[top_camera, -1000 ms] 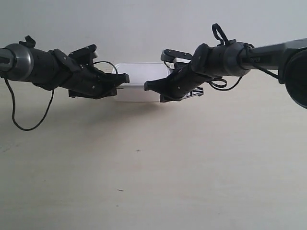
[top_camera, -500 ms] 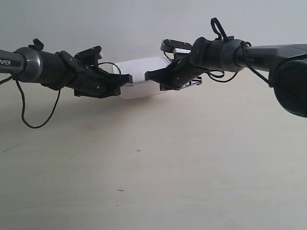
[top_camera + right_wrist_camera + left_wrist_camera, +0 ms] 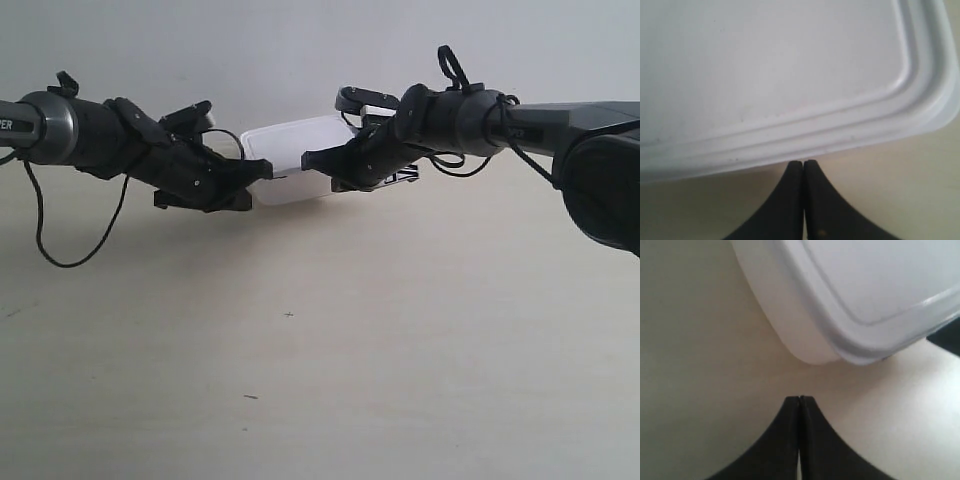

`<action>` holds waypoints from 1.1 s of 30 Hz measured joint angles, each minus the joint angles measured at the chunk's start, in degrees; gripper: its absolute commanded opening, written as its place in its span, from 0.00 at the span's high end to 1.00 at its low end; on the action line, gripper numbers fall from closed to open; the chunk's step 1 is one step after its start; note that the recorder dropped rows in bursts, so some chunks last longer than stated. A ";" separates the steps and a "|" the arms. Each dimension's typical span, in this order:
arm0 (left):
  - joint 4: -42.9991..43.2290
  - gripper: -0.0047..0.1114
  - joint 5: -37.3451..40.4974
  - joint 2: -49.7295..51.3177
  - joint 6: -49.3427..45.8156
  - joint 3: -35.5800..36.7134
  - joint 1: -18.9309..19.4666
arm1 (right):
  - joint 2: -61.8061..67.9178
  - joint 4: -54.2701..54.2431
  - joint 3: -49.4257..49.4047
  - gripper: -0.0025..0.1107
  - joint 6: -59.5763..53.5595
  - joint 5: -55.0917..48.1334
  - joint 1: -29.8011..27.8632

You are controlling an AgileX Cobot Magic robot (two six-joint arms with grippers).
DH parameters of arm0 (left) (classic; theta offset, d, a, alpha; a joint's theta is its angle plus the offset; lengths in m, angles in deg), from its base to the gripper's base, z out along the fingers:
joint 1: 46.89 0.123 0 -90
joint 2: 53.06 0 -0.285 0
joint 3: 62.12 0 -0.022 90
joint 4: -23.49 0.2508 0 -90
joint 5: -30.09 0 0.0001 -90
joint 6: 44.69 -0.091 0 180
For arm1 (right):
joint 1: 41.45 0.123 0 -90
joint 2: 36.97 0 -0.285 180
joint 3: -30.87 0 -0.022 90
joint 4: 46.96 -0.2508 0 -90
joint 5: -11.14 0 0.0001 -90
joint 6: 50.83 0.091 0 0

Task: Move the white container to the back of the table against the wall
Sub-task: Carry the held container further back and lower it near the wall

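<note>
The white container (image 3: 293, 160) lies far back on the table (image 3: 330, 360), close to the wall (image 3: 300, 50), and sits skewed. In the exterior view two shut black grippers flank it: one tip (image 3: 262, 170) at its left corner, the other tip (image 3: 310, 157) at its front side. My left gripper (image 3: 799, 399) is shut and empty, a short gap from the container's (image 3: 850, 295) rounded corner. My right gripper (image 3: 803, 162) is shut and empty too, with its tips at the lid's rim on the container (image 3: 780, 65).
A black cable (image 3: 60, 262) hangs in a loop from the arm at the exterior view's left, down to the tabletop. Tiny dark specks (image 3: 289, 315) mark the cream wood. The other gripper shows as a dark edge (image 3: 946, 337) beyond the container.
My right arm has moved away toward the wall, and the white container has slid back with it and turned askew. Both grippers stayed shut.
</note>
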 measured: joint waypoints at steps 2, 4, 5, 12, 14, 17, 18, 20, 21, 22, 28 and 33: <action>0.67 0.96 1.01 -0.35 0.52 1.06 0.00 | 0.00 -0.21 0.00 0.98 0.00 0.00 0.00; 0.63 0.96 1.46 -0.92 0.66 1.27 -0.51 | 0.00 -0.34 0.00 0.98 0.00 0.00 0.00; 0.13 0.96 1.57 -1.14 0.37 1.27 -0.84 | 0.00 -0.44 0.00 0.98 0.00 0.00 0.00; -10.04 0.96 -1.26 -1.69 -5.52 1.27 -2.08 | 0.10 -0.79 0.00 0.98 0.00 -0.11 0.00; -12.13 0.96 -3.37 -1.32 -6.92 1.27 -2.08 | 0.10 -0.79 0.00 0.98 0.00 -0.11 0.00; -13.63 0.96 -4.72 -0.17 -8.65 0.42 -2.08 | 0.10 -0.79 0.00 0.98 0.00 -0.11 0.00; -13.86 0.96 -4.70 0.25 -8.80 -0.12 -2.08 | 0.10 -0.79 0.00 0.98 0.00 -0.11 0.00; -14.22 0.96 -4.81 1.31 -9.16 -1.80 -2.08 | 0.10 -0.89 0.00 0.98 0.00 -0.11 0.00; -14.22 0.96 -4.70 1.84 -9.29 -2.84 -2.08 | 0.10 -0.88 0.00 0.98 0.00 -0.11 0.00; -14.34 0.96 -4.54 2.31 -9.57 -3.97 -2.08 | 0.10 -0.88 0.00 0.98 0.00 -0.11 0.00; -14.35 0.96 -3.92 4.16 -10.09 -8.32 -1.52 | 0.10 -0.88 0.00 0.98 0.00 0.01 0.00; -14.46 0.96 -4.41 4.43 -10.09 -8.59 -0.50 | 0.10 -0.88 0.00 0.98 -0.15 0.94 0.00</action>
